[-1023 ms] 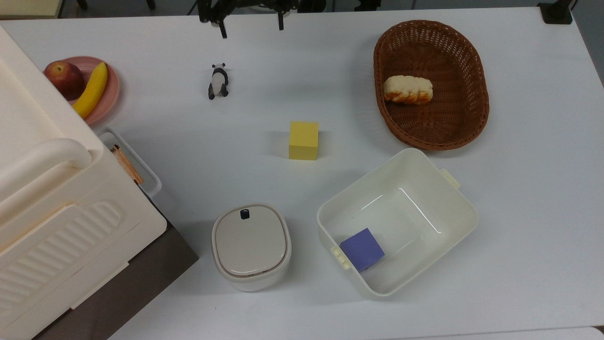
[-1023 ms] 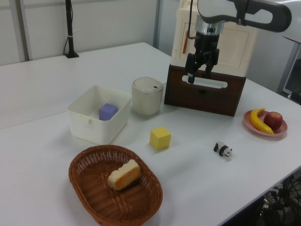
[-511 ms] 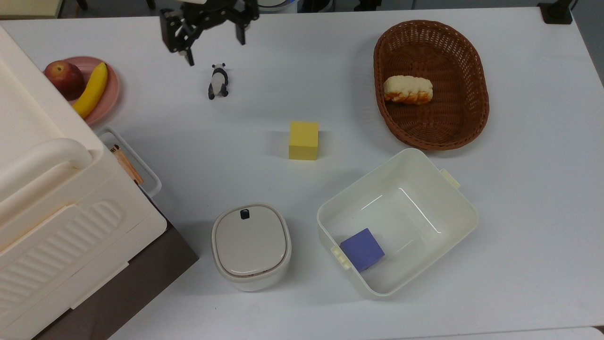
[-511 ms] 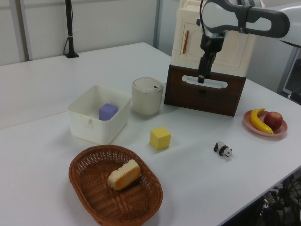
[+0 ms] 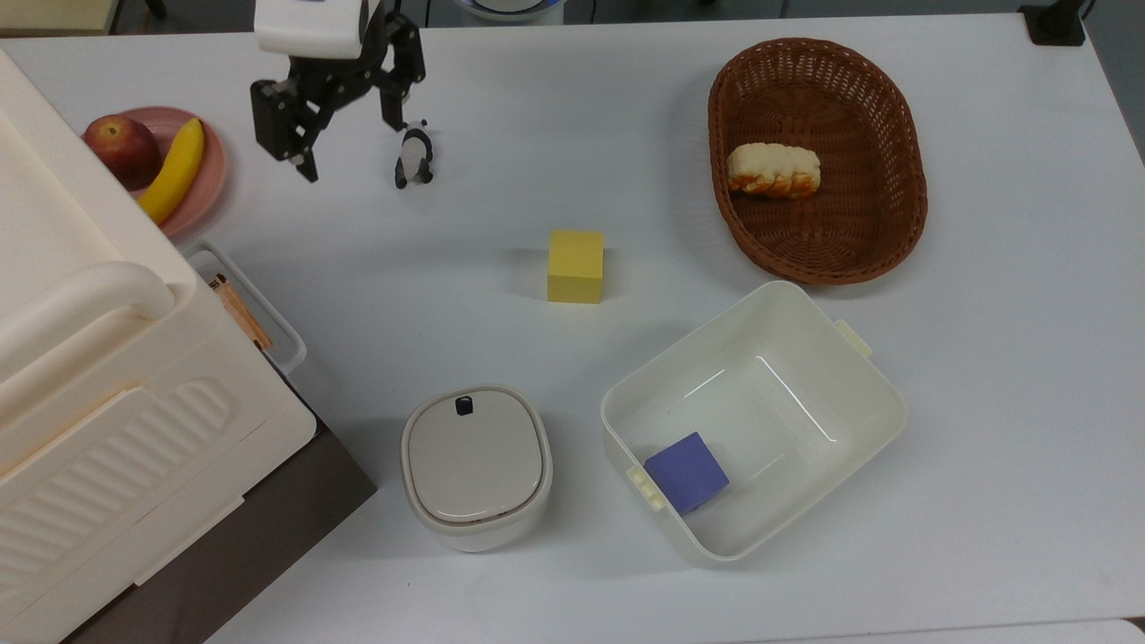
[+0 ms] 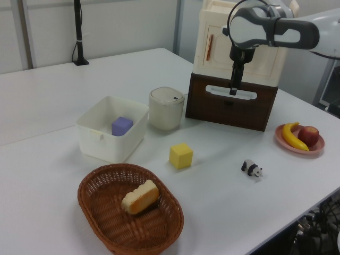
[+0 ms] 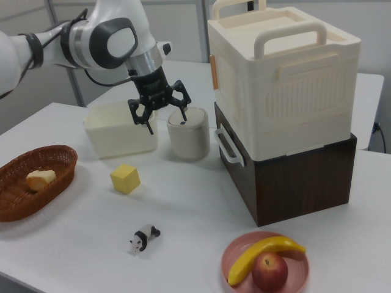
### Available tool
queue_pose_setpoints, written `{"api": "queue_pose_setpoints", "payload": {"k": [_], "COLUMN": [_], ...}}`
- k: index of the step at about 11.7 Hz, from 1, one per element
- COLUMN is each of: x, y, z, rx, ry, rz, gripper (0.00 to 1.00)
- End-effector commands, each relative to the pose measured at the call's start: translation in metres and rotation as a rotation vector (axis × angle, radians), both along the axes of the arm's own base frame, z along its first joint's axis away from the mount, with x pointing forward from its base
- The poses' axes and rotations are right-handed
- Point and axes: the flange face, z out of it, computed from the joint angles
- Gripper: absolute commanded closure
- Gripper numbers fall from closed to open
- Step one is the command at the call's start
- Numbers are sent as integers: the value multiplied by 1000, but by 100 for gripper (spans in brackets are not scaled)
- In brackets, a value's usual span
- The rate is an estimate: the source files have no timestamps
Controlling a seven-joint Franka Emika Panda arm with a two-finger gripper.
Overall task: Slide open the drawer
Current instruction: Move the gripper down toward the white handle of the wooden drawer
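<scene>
The drawer (image 6: 228,110) is a dark brown front panel under a big ribbed cream case (image 7: 281,79), and it sits flush and closed. Its white loop handle (image 5: 261,309) sticks out toward the table, also seen as the handle (image 7: 227,149) in the right view. My gripper (image 5: 351,143) hangs open above the table, its fingers spread wide with nothing between them. In the top view it is up and to the right of the handle, beside a panda figurine. In the right view the gripper (image 7: 166,122) is left of the handle and higher. In the left view the gripper (image 6: 232,87) overlaps the handle.
A panda figurine (image 5: 413,154) lies just right of the gripper in the top view. A pink plate (image 5: 213,179) holds an apple and banana. A yellow cube (image 5: 575,266), a lidded round container (image 5: 474,465), a cream tub (image 5: 859,394) with a purple cube, and a wicker basket (image 5: 912,206) with bread stand around.
The gripper has travelled from the top view's upper edge leftward and down toward the drawer side, turning as it went. It stays open. Nothing else moved.
</scene>
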Motion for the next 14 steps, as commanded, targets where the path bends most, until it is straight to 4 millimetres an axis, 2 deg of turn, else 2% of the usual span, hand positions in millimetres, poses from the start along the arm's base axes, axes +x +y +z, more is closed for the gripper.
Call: {"api": "queue_pose_setpoints", "payload": {"k": [1,4,9,11,14], "x": [15,31,42,46,50], "y": [-9,-18,-27,-41,-45], "z": [-15,-34,-54,-62,-72], "rx": [-38,-48,-61,-73,-83], "ry": [-68,-120,-127,-149,-150], "rz": [27,31,34,24,27], "gripper": [0,0,0,0,0]}}
